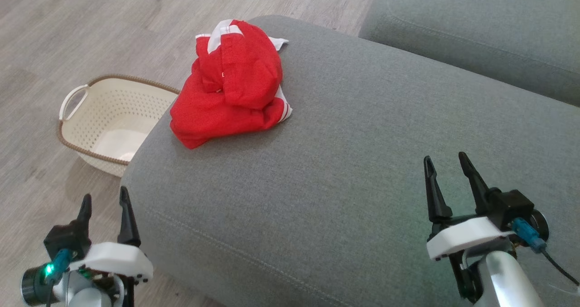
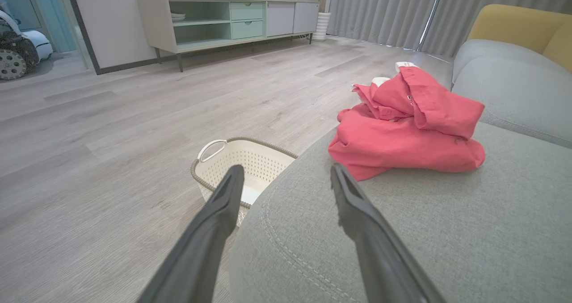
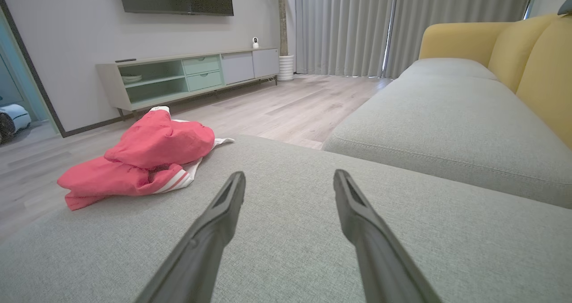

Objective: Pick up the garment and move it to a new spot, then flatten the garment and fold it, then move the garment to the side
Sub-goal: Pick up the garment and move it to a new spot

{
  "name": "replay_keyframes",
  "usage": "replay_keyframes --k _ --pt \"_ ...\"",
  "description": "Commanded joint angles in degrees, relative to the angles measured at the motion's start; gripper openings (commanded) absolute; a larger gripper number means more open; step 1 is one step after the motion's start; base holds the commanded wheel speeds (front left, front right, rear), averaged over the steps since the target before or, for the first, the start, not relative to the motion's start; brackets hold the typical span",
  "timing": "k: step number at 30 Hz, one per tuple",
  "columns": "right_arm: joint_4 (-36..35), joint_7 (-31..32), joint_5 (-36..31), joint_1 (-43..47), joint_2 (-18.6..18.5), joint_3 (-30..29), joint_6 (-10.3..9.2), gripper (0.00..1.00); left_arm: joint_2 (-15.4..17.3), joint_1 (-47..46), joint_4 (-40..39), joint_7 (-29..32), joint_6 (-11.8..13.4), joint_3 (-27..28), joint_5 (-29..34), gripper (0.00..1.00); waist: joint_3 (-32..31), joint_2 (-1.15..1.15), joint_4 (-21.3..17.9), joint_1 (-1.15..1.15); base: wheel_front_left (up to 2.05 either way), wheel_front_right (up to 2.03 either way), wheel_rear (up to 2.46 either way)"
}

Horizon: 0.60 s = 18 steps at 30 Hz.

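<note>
On the far left corner of the grey sofa cushion (image 1: pixel 362 139), the red garment (image 1: pixel 229 85) is lying in a crumpled heap. Its longer run is stretching away from the robot, and its left edge is sitting close to the cushion's side. Both pairs of fingers are standing spread and empty. The left arm's fingers (image 1: pixel 128 221) are hovering off the cushion's near left corner, and the right arm's fingers (image 1: pixel 436 196) are hovering over its near right part. The garment is lying ahead of the left pair and slightly to their right, well apart from both pairs. I am judging the left arm the nearer. Only bare fabric is lying between, so nothing is blocking the reach. A cream basket (image 1: pixel 74 94) is resting on the floor just beside the cushion, below the heap.
</note>
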Motion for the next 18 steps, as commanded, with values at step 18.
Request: replay_keyframes --k 18 --pt "-4.7 -0.6 -7.3 -8.1 -0.3 2.2 0.43 1.00 0.6 -11.0 2.9 -0.7 -2.8 4.3 -2.9 1.00 10.5 0.00 -3.3 0.00 0.00 0.00 0.00"
